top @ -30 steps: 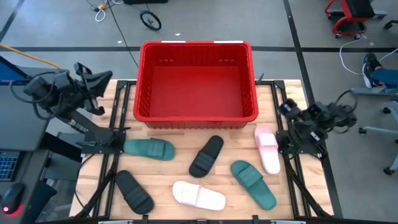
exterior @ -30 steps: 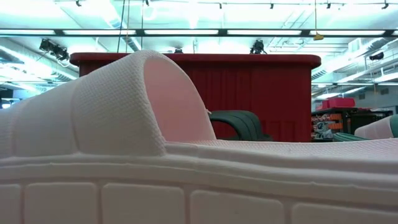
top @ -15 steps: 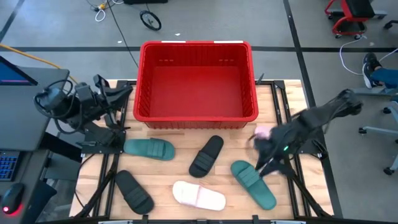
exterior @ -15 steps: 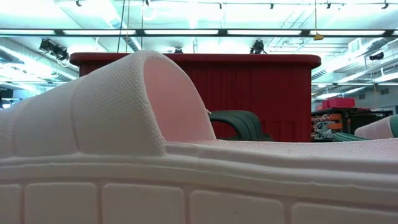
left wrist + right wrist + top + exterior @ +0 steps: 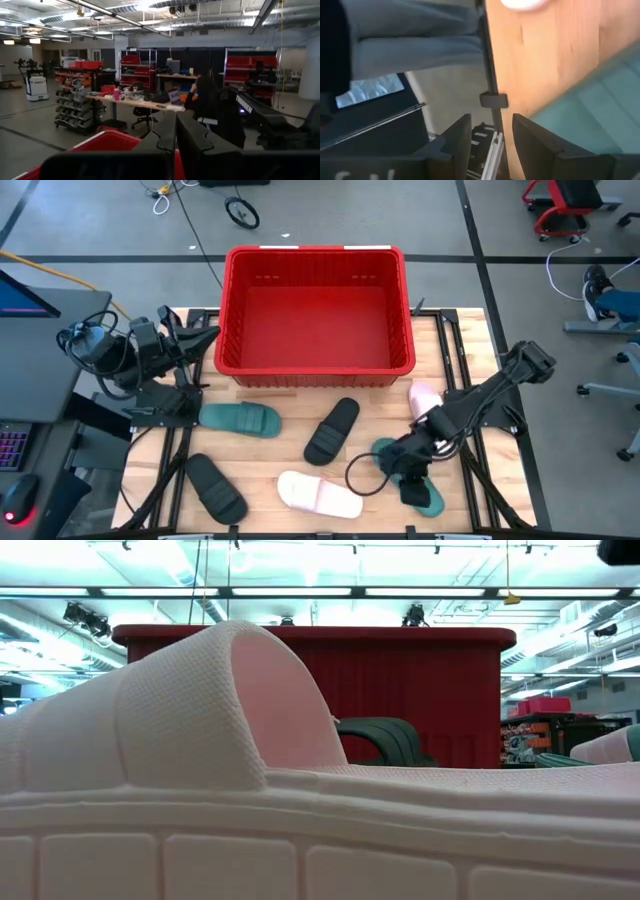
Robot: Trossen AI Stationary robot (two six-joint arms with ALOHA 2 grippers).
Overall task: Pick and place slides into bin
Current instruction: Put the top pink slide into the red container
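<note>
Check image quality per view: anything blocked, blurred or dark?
Low view: pale pink slide against the lens fills most of the picture, red bin visible behind. Right wrist view: motion-blurred over a green slide. Left wrist view: dim. High view: right arm blocks part of a green slide.
</note>
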